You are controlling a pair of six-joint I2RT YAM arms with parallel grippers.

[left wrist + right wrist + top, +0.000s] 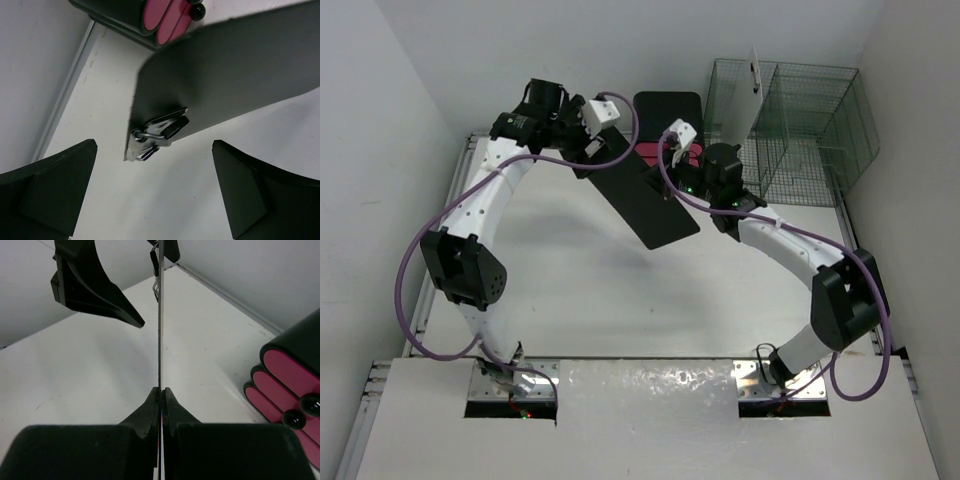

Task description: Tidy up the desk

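Left gripper point(155, 150) spread wide, hovering over silver metal clip point(157, 135) on flat black rectangular clipboard point(645, 205). I see no contact there. Right gripper point(161, 390) pressed together, pinching clipboard's thin edge, board seen edge-on in right wrist view. Clipboard lies diagonally, upper centre of top view. Large white flat desk point(610, 290) fills middle of frame beneath it. Black-and-pink rounded drawer unit point(668, 110) top centre, wire mesh basket point(800, 130) upper right.

Readable text, labels, brands, numbers, signs: none in any view. Checked: desk point(580, 290), clipboard point(650, 205), black-and-pink drawer unit point(295, 372), white card point(755, 72) on the wire basket point(820, 130) at upper right. Nothing legible on any of them.
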